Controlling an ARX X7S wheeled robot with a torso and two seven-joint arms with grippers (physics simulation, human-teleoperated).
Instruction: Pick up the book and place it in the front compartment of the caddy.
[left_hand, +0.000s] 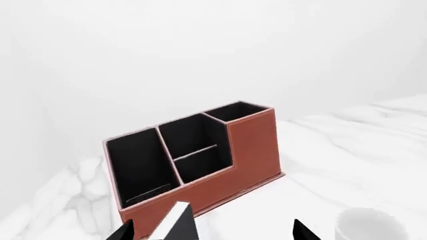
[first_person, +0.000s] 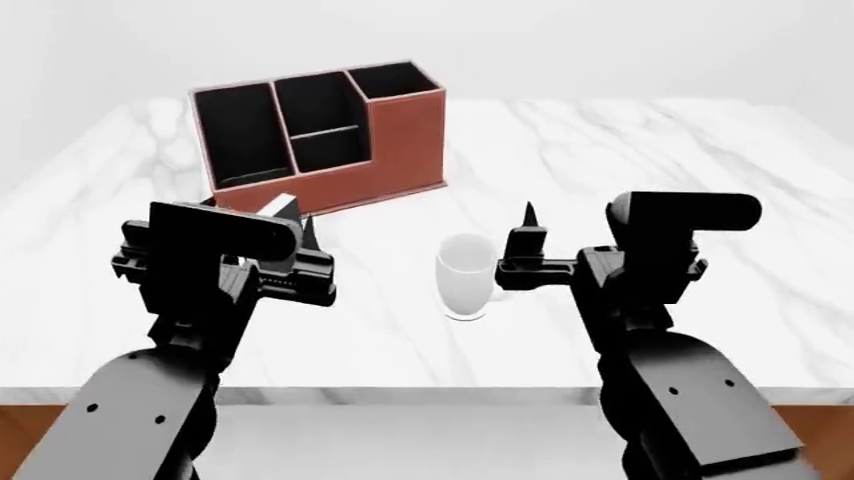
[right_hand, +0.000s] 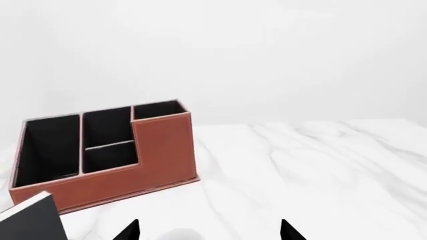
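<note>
Black covers, white page edges: the book (first_person: 282, 207) sits upright by the open left pincer (first_person: 296, 240), on the marble surface (first_person: 694, 160), just near of the caddy (first_person: 400, 150). Caddy stands far-left, its low front pockets facing the robot, none holding the book yet. Risk, as I judge it: the book could catch the pale front rim on the way in, or tilt and drop into the wrong pocket behind the divider. White mug (first_person: 467, 277) stands centre, right of the book, clear of the direct path. Right pincer (first_person: 523, 262) spread open, holding nothing, close beside the mug; a sideways move could knock it.
</note>
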